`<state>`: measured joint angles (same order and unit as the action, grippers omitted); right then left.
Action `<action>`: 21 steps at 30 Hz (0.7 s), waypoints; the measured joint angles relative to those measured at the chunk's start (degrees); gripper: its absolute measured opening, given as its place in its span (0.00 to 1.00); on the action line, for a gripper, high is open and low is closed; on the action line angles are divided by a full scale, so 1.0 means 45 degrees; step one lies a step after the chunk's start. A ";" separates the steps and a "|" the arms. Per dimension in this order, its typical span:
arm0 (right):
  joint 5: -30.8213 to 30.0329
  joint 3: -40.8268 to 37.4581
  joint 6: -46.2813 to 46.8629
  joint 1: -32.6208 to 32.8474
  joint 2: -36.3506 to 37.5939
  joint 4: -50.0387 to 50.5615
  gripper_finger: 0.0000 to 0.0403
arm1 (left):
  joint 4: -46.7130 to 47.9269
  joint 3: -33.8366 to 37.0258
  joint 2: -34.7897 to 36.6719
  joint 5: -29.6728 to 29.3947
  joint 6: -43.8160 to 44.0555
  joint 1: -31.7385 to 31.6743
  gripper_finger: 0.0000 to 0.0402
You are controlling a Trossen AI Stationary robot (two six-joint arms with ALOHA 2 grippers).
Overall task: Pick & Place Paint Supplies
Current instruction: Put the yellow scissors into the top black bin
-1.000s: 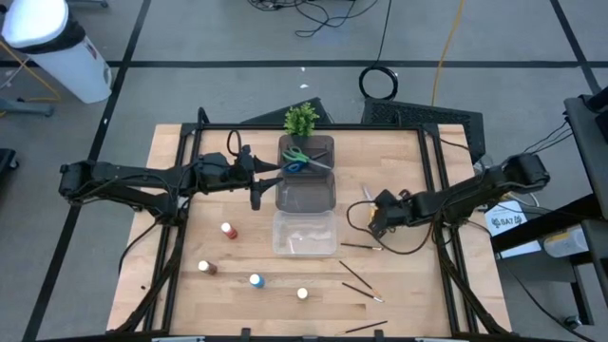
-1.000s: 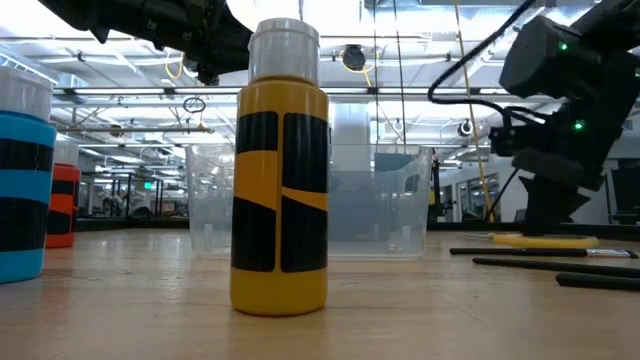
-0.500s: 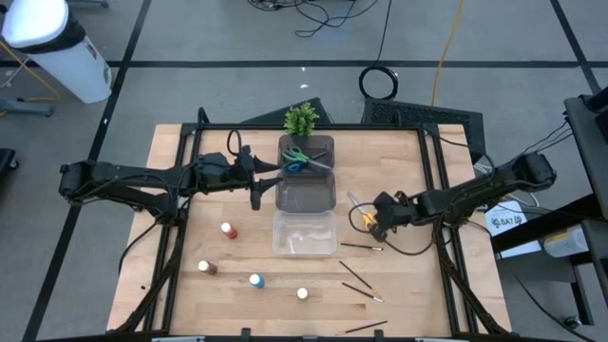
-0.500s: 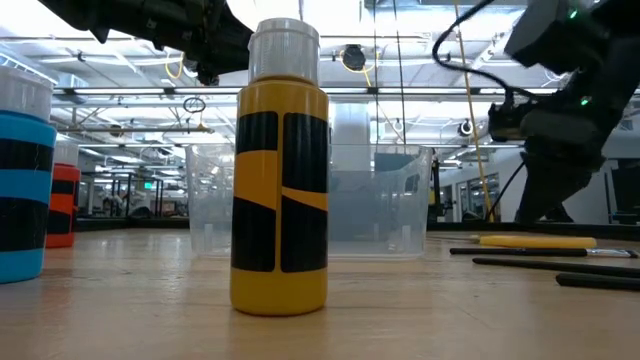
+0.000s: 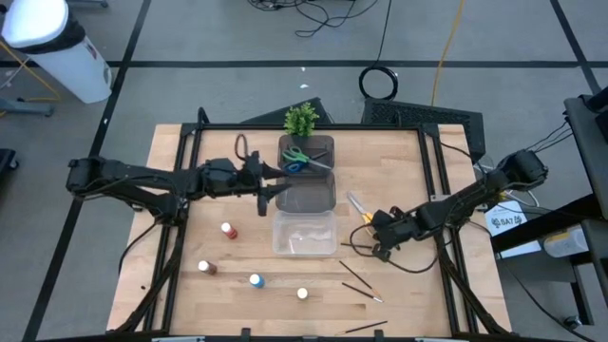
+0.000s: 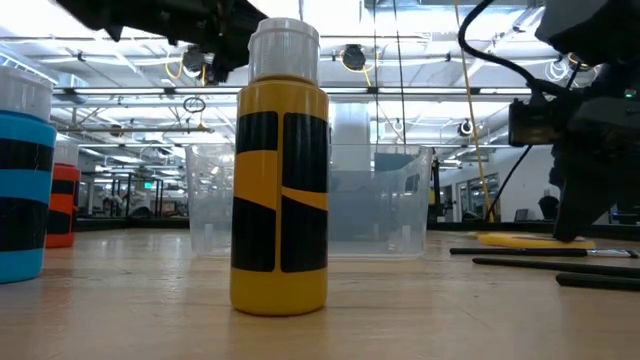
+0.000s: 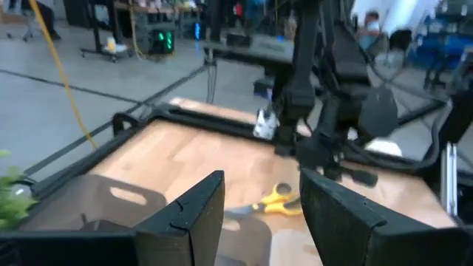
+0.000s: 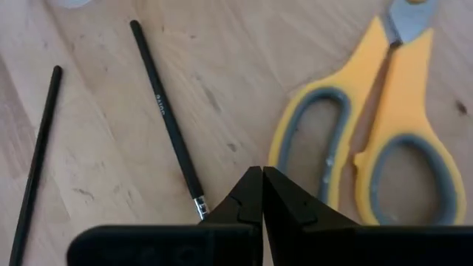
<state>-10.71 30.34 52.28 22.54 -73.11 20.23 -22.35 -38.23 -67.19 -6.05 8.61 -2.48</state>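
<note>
Two pincers over the bench (image 5: 399, 152), scissors and brushes still out on the wood.

Right pincer (image 8: 261, 193) has its fingers pressed together on nothing, low over the bench; its wrist view alone shows the tips just above a thin dark paintbrush (image 8: 165, 118), with the yellow-handled scissors (image 8: 373, 133) lying just beside, toward 3 o'clock. From overhead, those scissors (image 5: 359, 209) lie right of the clear bin (image 5: 304, 234), and the right pincer (image 5: 379, 249) sits at their 5 o'clock. Left pincer (image 5: 269, 193), fingers partly apart and empty, hangs at the dark bin (image 5: 306, 174), which holds green-handled scissors (image 5: 296, 155) and blue-handled scissors (image 5: 298, 167). Four small paint bottles stand at 7 o'clock of the clear bin; only the low view shows the nearest as a yellow-and-black bottle (image 6: 280, 170).
</note>
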 joint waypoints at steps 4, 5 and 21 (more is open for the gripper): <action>0.0088 0.0012 -0.0001 -0.0134 0.0088 0.0533 0.00 | 0.1439 -0.1970 -0.1407 0.0044 -0.0700 0.0243 0.47; 0.0188 0.0009 -0.0121 -0.0170 0.0175 0.0737 0.00 | 0.2062 -0.2589 -0.1818 0.0040 -0.0915 0.0272 0.47; -0.1608 -0.0090 0.0351 -0.0735 0.1147 0.4213 0.00 | 0.7459 -1.0395 -0.8946 0.0453 -0.2919 0.0336 0.47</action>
<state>-17.94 29.93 53.86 19.23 -67.95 39.19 11.22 -85.01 -107.44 -4.01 -4.52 -0.97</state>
